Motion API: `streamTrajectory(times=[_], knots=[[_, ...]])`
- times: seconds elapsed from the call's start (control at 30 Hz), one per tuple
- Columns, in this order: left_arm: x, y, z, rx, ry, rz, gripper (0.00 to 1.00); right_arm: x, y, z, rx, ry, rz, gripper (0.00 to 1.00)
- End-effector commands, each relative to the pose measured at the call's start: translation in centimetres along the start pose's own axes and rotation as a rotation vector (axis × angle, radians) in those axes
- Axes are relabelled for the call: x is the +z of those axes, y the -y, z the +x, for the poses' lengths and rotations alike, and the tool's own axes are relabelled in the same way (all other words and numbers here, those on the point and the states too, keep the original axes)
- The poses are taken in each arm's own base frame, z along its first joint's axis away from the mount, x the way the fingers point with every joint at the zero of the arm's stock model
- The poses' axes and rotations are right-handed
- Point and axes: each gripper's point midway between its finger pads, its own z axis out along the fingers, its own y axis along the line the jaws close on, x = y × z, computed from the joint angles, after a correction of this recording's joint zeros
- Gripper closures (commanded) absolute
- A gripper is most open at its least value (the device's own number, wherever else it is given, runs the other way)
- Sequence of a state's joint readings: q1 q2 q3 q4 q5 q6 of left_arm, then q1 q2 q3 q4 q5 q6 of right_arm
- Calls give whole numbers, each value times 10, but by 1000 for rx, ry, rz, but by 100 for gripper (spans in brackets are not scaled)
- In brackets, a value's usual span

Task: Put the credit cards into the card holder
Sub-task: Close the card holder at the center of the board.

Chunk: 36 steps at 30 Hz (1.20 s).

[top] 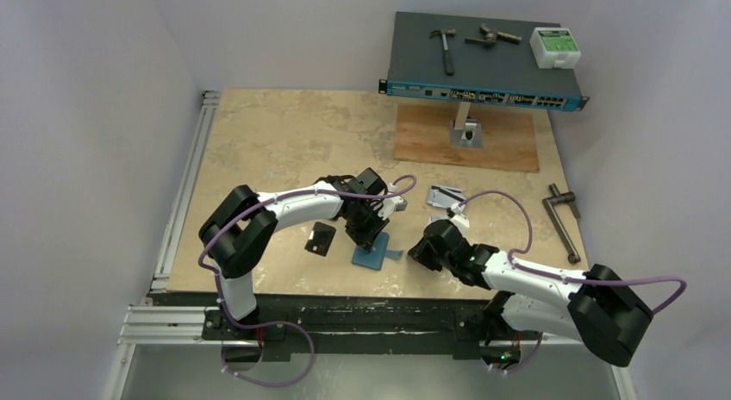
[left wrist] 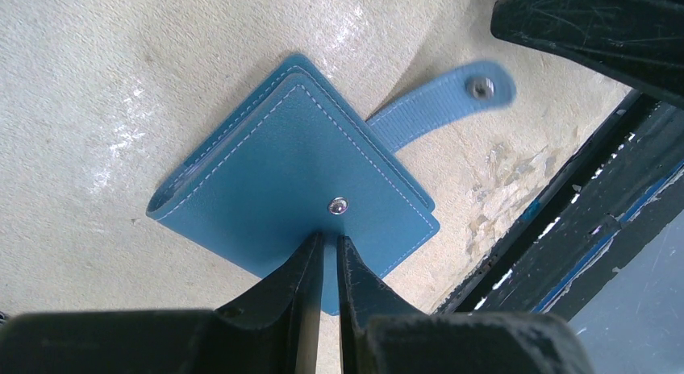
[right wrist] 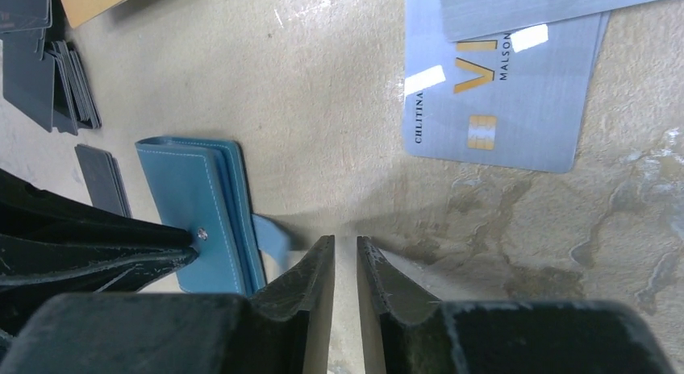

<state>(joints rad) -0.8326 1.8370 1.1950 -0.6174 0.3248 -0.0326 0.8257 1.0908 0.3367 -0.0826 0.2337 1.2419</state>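
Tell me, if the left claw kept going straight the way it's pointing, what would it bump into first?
Most likely the card holder: the left gripper points at its closed cover beside the snap, fingertips already at or nearly on it.

My left gripper [left wrist: 329, 253] has its fingers nearly together over the teal card holder [left wrist: 282, 156], which lies folded flat on the table [left wrist: 81, 84], snap tab [left wrist: 440, 108] sticking out.

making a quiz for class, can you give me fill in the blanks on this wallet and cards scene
The card holder lies folded ____ on the table.
Its snap tab is ____, sticking out sideways.
The left end effector presses the holder's ____ cover.
The silver-white cards lie ____ the holder.

Missing: shut; unfastened; teal-blue; outside
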Motion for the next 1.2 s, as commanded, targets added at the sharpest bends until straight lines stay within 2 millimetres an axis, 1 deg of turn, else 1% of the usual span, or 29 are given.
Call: streamTrajectory(times=[0.0, 0.1, 0.2, 0.23, 0.33, 0.37, 0.4, 0.53, 0.67, 0.8, 0.87, 1.07, 1.17], knots=[[18, -10, 7, 16, -20, -35, 88, -2, -14, -6, -10, -5, -30, 84], [18, -10, 7, 12, -18, -35, 88, -1, -20, -5, -21, -17, -40, 84], [19, -9, 6, 10, -15, -34, 89, 0, -26, -4, -29, -30, -51, 81], [18, -10, 6, 9, -14, -36, 89, -1, -30, -5, -27, -29, -62, 77], [18, -10, 6, 9, -11, -40, 89, -6, -40, -10, -19, -17, -96, 59], [18, -10, 6, 7, -12, -40, 89, -8, -45, -12, -17, -13, -112, 55], [18, -11, 6, 4, -11, -43, 89, -11, -49, -14, -13, -9, -128, 54], [20, -11, 6, -11, -14, -45, 89, -14, -56, -14, -9, -15, -155, 53], [19, -9, 6, -23, -14, -35, 89, -9, -57, -9, -24, -40, -146, 52], [17, -9, 3, -28, -3, -33, 89, -6, -60, -10, -40, -33, -152, 52], [17, -9, 2, -28, 0, -34, 89, -8, -61, -10, -39, -34, -156, 52], [20, -12, 3, -35, -4, -42, 89, -20, -70, -22, -43, 1, -178, 48], [21, -12, 3, -38, -1, -45, 90, -21, -76, -21, -55, -5, -205, 46]])
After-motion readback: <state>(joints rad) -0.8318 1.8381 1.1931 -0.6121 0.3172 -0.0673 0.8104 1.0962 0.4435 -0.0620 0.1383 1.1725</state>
